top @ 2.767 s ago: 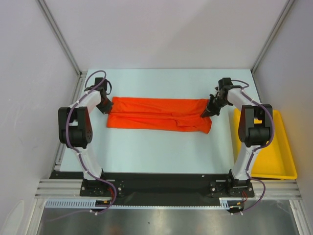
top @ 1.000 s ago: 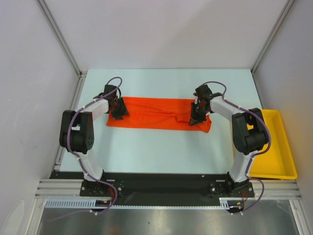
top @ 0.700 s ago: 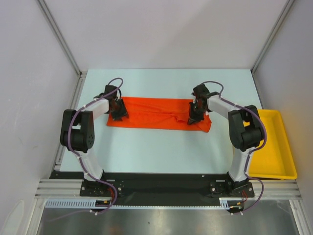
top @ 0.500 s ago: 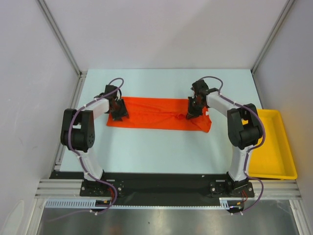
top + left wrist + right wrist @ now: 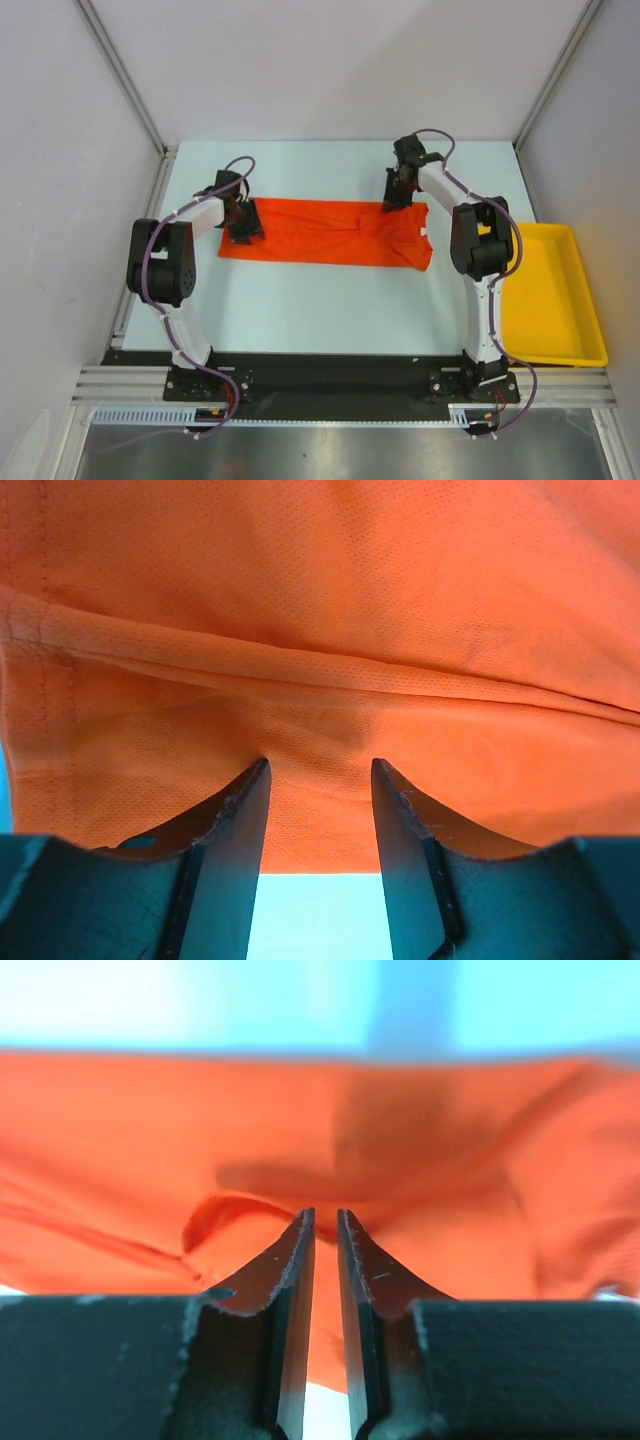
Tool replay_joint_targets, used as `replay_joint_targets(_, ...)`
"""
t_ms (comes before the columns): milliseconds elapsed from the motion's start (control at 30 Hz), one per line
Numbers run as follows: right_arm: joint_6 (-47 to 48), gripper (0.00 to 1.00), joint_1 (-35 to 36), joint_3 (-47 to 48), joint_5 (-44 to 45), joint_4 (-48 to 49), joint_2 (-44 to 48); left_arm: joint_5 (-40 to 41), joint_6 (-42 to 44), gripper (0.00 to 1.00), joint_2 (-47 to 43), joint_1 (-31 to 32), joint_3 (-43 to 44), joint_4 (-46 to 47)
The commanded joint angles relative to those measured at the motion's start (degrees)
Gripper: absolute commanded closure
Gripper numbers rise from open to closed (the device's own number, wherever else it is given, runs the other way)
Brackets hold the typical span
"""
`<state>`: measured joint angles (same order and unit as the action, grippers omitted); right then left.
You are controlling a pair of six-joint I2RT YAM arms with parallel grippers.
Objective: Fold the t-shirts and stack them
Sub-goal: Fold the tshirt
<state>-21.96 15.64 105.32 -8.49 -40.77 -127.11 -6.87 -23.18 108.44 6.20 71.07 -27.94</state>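
The orange-red t-shirt (image 5: 320, 235) lies on the pale table as a long flat band running left to right. My left gripper (image 5: 240, 222) stands on its left end. In the left wrist view this gripper (image 5: 318, 765) is open, both tips resting on the cloth (image 5: 320, 600) just inside its hem edge. My right gripper (image 5: 393, 198) is at the back edge of the band's right part. In the right wrist view it (image 5: 325, 1212) is nearly closed to a thin slit, its tips at a small raised fold of the shirt (image 5: 450, 1160).
A yellow plastic tray (image 5: 590, 330) sits at the right edge of the table beside the right arm. Grey walls and metal frame posts close in the left, right and back sides.
My right gripper has travelled from the middle of the shirt's right part to its back edge, and the cloth there lies flatter. The left gripper has stayed on the left end.
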Motion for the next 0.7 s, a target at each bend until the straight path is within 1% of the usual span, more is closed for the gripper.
replay_joint_targets(0,1.3,0.79,-1.7,5.5,0.8,-4.9,-0.2,-1.1,2.0,0.49,0.4,-0.3,2.5,0.3)
replay_joint_targets(100,2.1,0.76,-1.7,4.9,1.9,-6.3,2.3,-1.0,1.9,0.49,-0.1,-0.3,2.6,0.6)
replay_joint_targets(200,3.3,0.73,-1.6,0.7,2.9,-6.2,7.1,-0.8,1.9,0.49,-0.7,-0.4,2.6,0.5)
replay_joint_targets(233,3.7,0.70,-1.6,-2.2,3.3,-5.9,8.4,-0.5,2.0,0.49,-1.0,-0.4,2.5,0.4)
replay_joint_targets(300,3.8,0.64,-1.8,-5.2,3.3,-5.7,12.0,2.6,2.3,0.49,-2.4,-0.3,2.3,0.0)
replay_joint_targets(333,3.5,0.51,-2.1,-8.9,3.3,-5.4,13.1,3.5,2.3,0.46,-3.1,-0.3,2.1,-0.1)
replay_joint_targets(400,2.6,0.47,-2.8,-13.4,2.2,-3.8,17.6,6.0,2.7,0.43,-5.9,-0.3,1.0,0.3)
replay_joint_targets(433,1.8,0.42,-3.3,-15.3,1.9,-2.5,19.3,6.5,2.8,0.41,-6.7,-0.3,0.5,0.4)
replay_joint_targets(467,0.3,0.40,-4.1,-19.1,1.1,-1.9,21.7,6.7,2.8,0.41,-7.6,-0.3,0.0,1.0)
replay_joint_targets(567,-1.9,0.38,-4.7,-24.3,-2.0,-1.5,24.7,6.7,1.9,0.39,-10.9,-0.3,-2.2,1.8)
replay_joint_targets(667,-1.7,0.37,-4.7,-29.0,-3.1,-0.6,29.6,4.2,0.6,0.39,-12.2,-0.3,-4.4,2.5)
